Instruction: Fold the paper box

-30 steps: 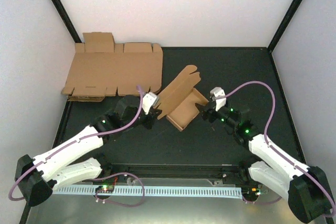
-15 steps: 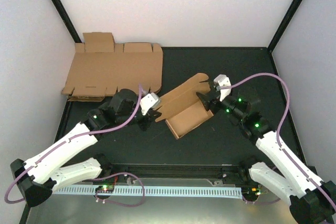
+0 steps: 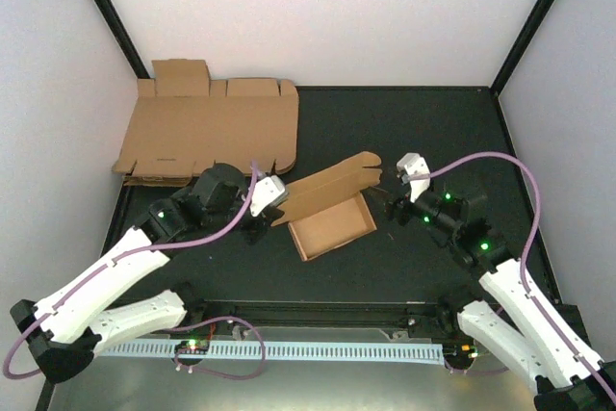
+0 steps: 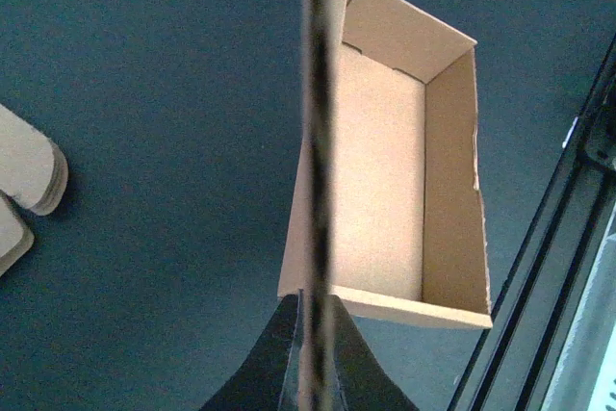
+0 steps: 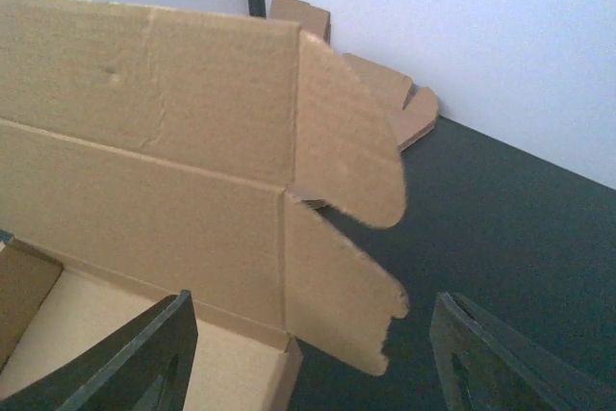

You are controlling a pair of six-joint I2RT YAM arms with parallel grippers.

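The paper box (image 3: 332,225) sits half-folded mid-table: an open brown tray with its long lid panel (image 3: 327,188) standing up along the far side. My left gripper (image 3: 273,207) is shut on the left end of that panel. In the left wrist view the panel (image 4: 318,122) runs edge-on between the closed jaws of the left gripper (image 4: 314,310), with the tray (image 4: 385,190) to its right. My right gripper (image 3: 395,201) is open just off the box's right end. In the right wrist view the panel's rounded side flaps (image 5: 337,276) stand between the spread jaws of the right gripper (image 5: 313,358), untouched.
Larger flat cardboard sheets (image 3: 207,127) lie at the back left against the wall; their tabs (image 4: 24,175) show in the left wrist view. White walls close in three sides. A black rail (image 3: 318,310) runs along the near edge.
The left gripper has drawn the box left and nearer, swinging the lid panel flatter across the view. The right gripper went up to the lid's right end, then backed off to the right.
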